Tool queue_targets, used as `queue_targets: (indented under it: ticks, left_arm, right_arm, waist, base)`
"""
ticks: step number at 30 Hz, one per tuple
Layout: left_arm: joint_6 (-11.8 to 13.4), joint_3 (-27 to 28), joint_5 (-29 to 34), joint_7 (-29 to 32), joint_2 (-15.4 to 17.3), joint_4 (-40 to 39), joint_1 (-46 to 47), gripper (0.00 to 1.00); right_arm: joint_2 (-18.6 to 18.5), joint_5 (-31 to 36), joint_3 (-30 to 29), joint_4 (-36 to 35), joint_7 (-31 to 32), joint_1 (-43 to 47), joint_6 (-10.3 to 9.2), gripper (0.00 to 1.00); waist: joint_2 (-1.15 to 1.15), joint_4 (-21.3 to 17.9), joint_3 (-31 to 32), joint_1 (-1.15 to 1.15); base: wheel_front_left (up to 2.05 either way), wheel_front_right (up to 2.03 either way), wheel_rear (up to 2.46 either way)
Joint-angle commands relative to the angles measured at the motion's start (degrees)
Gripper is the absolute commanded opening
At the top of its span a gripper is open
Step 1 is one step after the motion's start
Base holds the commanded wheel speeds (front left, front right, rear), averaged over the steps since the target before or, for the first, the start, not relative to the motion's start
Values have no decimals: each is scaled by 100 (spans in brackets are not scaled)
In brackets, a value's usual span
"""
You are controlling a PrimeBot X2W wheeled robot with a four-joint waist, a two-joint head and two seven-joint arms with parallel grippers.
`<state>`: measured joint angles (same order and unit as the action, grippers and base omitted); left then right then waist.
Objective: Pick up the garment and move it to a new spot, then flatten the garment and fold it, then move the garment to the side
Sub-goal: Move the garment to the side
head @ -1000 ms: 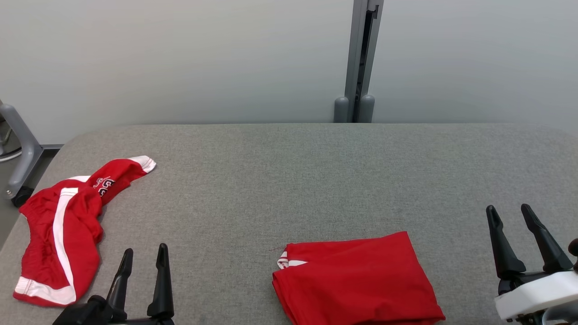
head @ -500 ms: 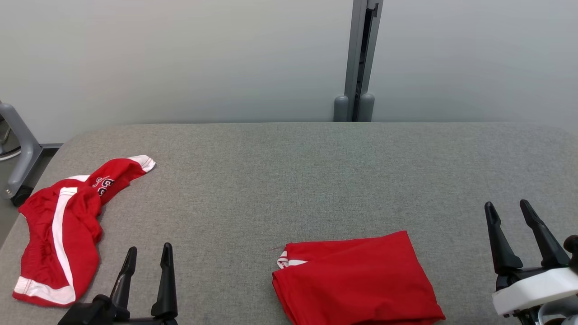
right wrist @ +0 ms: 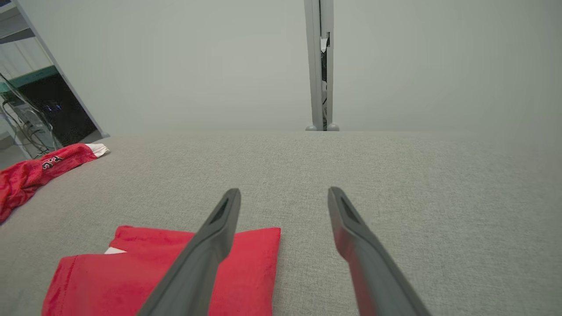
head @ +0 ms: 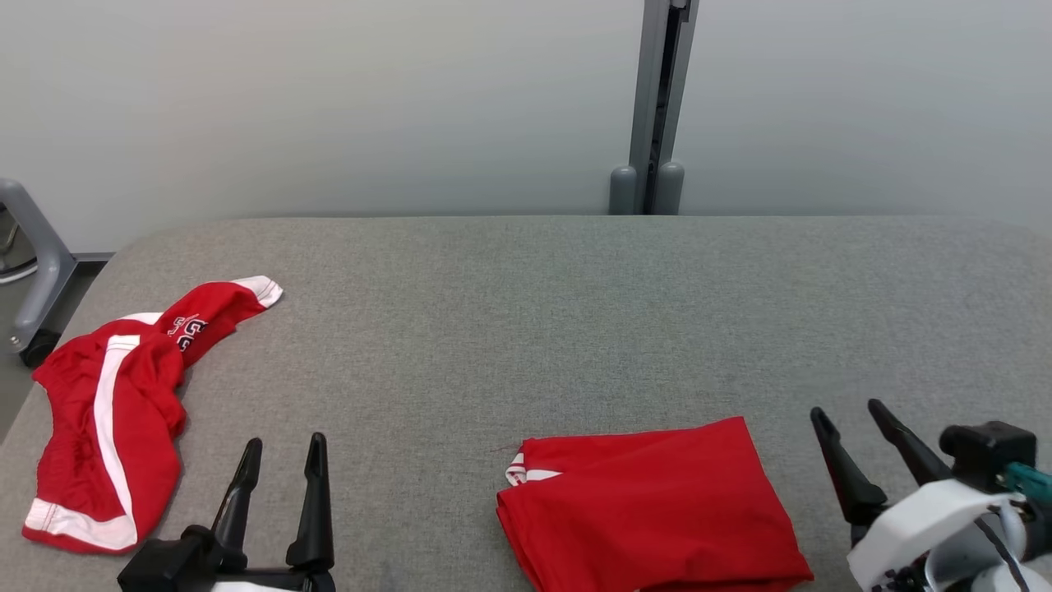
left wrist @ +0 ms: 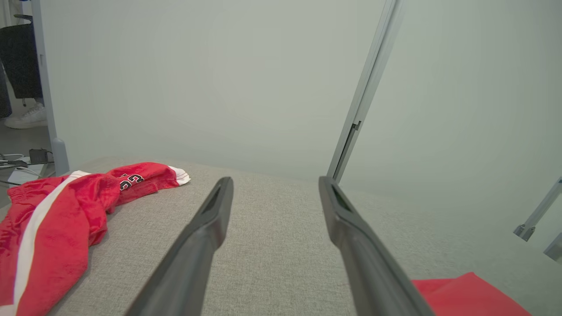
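A crumpled red garment [head: 107, 427] with a white stripe and white hems lies at the left edge of the grey padded table [head: 526, 329]; it also shows in the left wrist view [left wrist: 66, 206] and the right wrist view [right wrist: 26, 175]. A second red garment [head: 649, 510], folded flat, lies at the near edge in the middle [right wrist: 109, 276] [left wrist: 465, 296]. My left gripper [head: 284, 441] [left wrist: 275, 180] is open and empty, just right of the crumpled garment. My right gripper [head: 846, 409] [right wrist: 284, 190] is open and empty beside the folded garment's right edge.
A grey upright post [head: 653, 107] stands against the pale wall behind the table. A grey frame leg with a wheel [head: 37, 271] stands off the table's left end. Cables and dark equipment [right wrist: 44, 109] lie beyond the left end.
My right gripper has swung left and tilted toward the folded garment. The left gripper has crept slightly right. The head camera has shifted a little; both garments lie as before.
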<state>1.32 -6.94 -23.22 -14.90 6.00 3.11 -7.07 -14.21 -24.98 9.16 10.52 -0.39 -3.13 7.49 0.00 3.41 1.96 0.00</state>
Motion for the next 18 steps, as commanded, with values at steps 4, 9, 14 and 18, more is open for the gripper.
queue_targets:
  ticks: [4,9,14,18]
  left_arm:
    - [-57,-32,11,-25,-5,68,157,100]
    - [-83,-89,7,-29,-30,127,230,100]
    - [-112,-129,2,-27,-43,234,316,100]
    - [-117,-128,-7,-29,-50,296,333,100]
  right_arm:
    - [16,-248,230,508,303,-347,1,100]
    - [67,-587,445,1181,809,-616,1,100]
    - [110,-968,512,2153,1518,-902,1,100]
    - [160,-1243,573,2484,1919,-951,1,100]
  waist:
    - [0,124,-54,0]
    - [0,282,-92,0]
    - [0,535,-135,0]
    - [0,648,-165,0]
  base:
    - [0,0,0]
    - [0,0,0]
    - [0,0,0]
    - [0,0,0]
